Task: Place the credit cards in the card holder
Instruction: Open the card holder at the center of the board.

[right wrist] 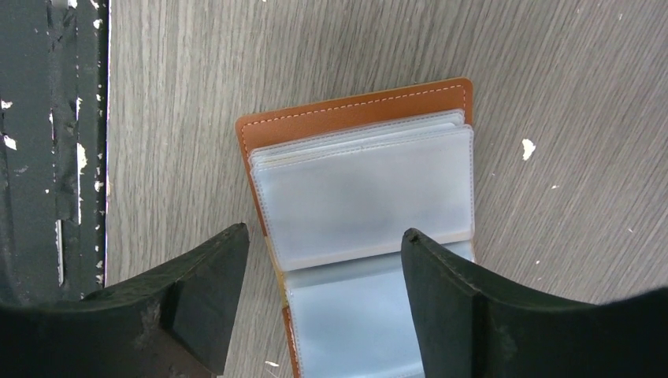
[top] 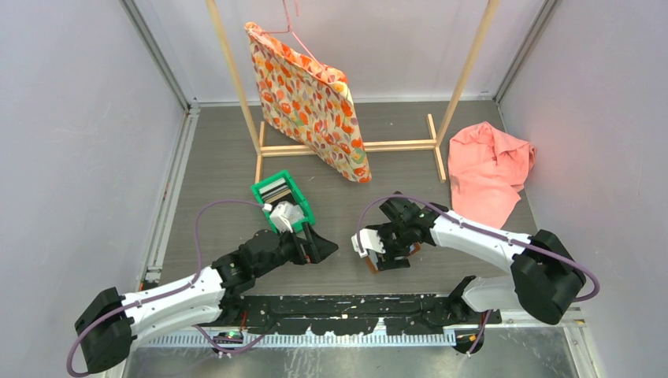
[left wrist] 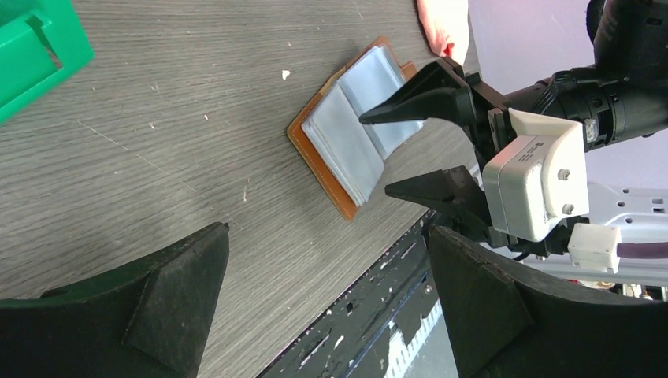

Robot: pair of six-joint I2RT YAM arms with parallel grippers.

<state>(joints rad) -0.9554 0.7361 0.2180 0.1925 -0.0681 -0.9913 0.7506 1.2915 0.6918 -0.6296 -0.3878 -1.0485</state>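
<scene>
My right gripper (right wrist: 323, 240), jaws spread and empty, over the open holder (right wrist: 354, 181) on the table (right wrist: 551, 79); my left gripper (left wrist: 327, 232) likewise spread, empty. Sleeves look unfilled; cards (top: 276, 190) seemingly in the bin (top: 303, 206). No card placed yet.

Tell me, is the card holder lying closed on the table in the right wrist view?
No, the card holder lies spread open on the table, with its clear sleeves facing up.
</scene>
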